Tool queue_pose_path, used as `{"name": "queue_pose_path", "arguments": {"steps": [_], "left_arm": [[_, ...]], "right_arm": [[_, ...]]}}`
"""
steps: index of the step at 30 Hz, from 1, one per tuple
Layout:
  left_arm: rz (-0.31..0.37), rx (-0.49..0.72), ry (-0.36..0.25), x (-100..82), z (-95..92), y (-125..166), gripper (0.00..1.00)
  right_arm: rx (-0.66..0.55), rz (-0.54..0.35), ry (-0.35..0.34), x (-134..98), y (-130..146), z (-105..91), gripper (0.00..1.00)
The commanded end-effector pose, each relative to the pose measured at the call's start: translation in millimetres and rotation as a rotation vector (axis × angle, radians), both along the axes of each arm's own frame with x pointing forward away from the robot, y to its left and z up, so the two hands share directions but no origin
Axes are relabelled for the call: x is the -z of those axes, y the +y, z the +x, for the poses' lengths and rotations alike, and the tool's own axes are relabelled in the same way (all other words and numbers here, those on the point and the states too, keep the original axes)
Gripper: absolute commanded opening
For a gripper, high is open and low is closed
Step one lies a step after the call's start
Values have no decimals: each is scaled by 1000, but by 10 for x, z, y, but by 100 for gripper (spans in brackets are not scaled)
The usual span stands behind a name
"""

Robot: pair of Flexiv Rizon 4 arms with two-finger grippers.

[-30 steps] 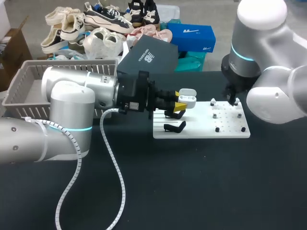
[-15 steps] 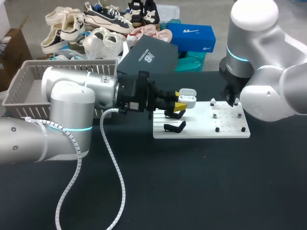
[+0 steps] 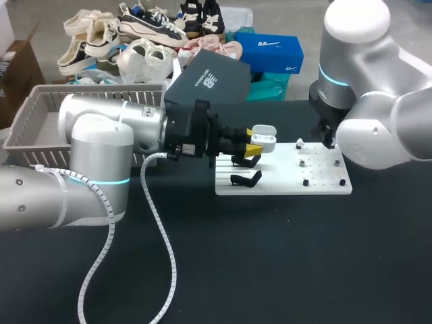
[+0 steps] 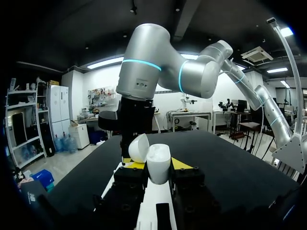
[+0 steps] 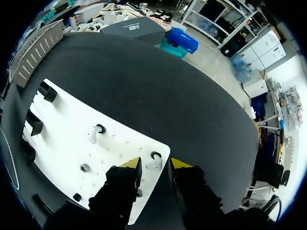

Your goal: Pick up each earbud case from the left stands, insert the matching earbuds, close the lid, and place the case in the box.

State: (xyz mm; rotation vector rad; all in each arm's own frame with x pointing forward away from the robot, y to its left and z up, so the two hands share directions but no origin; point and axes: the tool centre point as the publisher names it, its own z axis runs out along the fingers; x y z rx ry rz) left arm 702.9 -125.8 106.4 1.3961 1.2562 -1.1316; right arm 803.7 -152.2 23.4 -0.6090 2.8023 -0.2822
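Note:
My left gripper (image 3: 252, 146) is shut on a white earbud case (image 3: 262, 140) with its lid up, held above the left part of the white board (image 3: 277, 183). In the left wrist view the case (image 4: 158, 164) stands upright between the fingers, its lid (image 4: 138, 147) tipped back. My right gripper (image 5: 154, 165) hangs over the board's far right corner, open, with a white earbud (image 5: 154, 166) between its yellow tips and a gap on each side. A second earbud (image 5: 93, 135) sits further along the board (image 5: 62, 143). The head view shows the right gripper (image 3: 329, 140) mostly hidden by its arm.
Three black stands (image 3: 246, 179) (image 3: 237, 160) stand on the board's left part, under the held case. A grey basket (image 3: 40, 111) sits at the back left and a dark shoebox (image 3: 209, 81) behind the board. The left arm's cable (image 3: 162, 236) trails over the black table.
My right arm has shifted slightly to the left over the board's far right corner. The left arm and its case have stayed put.

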Motion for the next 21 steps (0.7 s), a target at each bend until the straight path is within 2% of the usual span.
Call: {"name": "queue_pose_path", "arguments": {"steps": [1, 13, 21], "left_arm": [[-2, 4, 0, 9, 21, -8, 0], [-2, 4, 0, 9, 21, -8, 0], [-2, 4, 0, 9, 21, -8, 0]], "right_arm": [[0, -3, 4, 3, 8, 16, 32], [-1, -14, 9, 44, 3, 3, 33], [2, -22, 9, 60, -9, 4, 24]]}}
